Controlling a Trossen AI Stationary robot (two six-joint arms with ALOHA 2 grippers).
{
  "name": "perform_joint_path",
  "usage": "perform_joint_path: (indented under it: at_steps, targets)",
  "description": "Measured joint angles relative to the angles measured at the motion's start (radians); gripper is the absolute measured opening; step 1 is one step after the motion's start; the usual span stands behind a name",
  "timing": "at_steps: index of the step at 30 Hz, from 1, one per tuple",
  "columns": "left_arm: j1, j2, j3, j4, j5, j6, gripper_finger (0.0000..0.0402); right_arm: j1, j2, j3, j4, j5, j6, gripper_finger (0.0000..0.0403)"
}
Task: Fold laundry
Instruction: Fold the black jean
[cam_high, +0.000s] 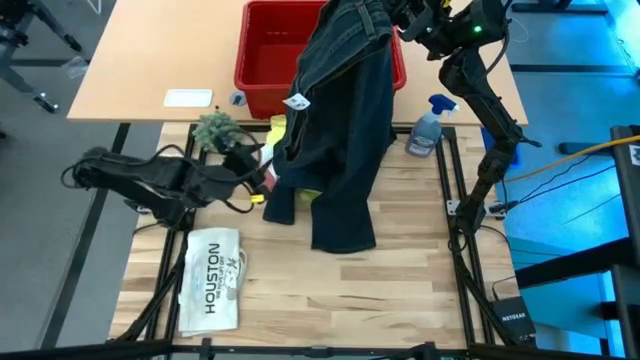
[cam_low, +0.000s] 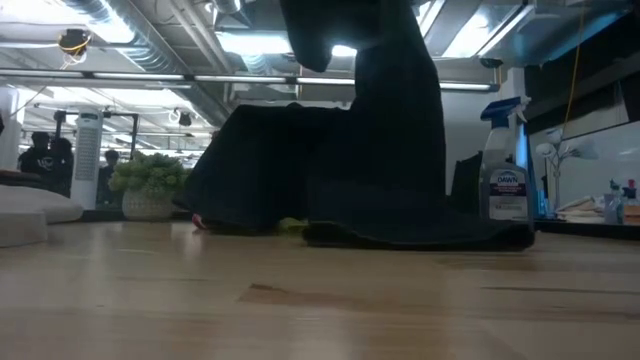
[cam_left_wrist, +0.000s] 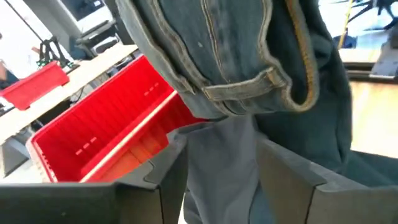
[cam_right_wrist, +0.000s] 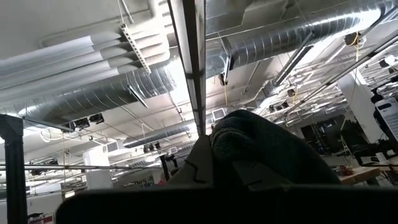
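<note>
trousers (cam_high: 345, 130) hang from raised right claw (cam_high: 400, 18); left claw (cam_high: 262, 172) lower beside them

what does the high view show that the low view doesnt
Only the high view shows the red basket, the flat white item printed HOUSTON, and both arms: the right gripper holding the trousers up over the basket, the left gripper lower beside the hanging cloth.

Only the low view shows the room behind.

Both show the dark trousers, hanging with their lower end on the wooden table, the spray bottle and the small plant.
</note>
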Motion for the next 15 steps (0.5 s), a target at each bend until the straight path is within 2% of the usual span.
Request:
perform_joint_path:
  at_steps: [5, 10, 15]
  targets:
    - [0.03, 0.053, 0.0, 0.081, 0.071, -0.016, 0.0188, 0.0, 0.0, 0.0, -0.004, 0.0, -0.002, 0.0001]
    - [0.04, 0.089, 0.0, 0.138, 0.076, -0.036, 0.0193, 0.0, 0.0, 0.0, -0.001, 0.0, -0.002, 0.0002]
    - [0.04, 0.118, 0.0, 0.155, -0.024, -0.099, 0.0194, 0.001, 0.0, 0.0, 0.002, 0.001, -0.001, 0.0002]
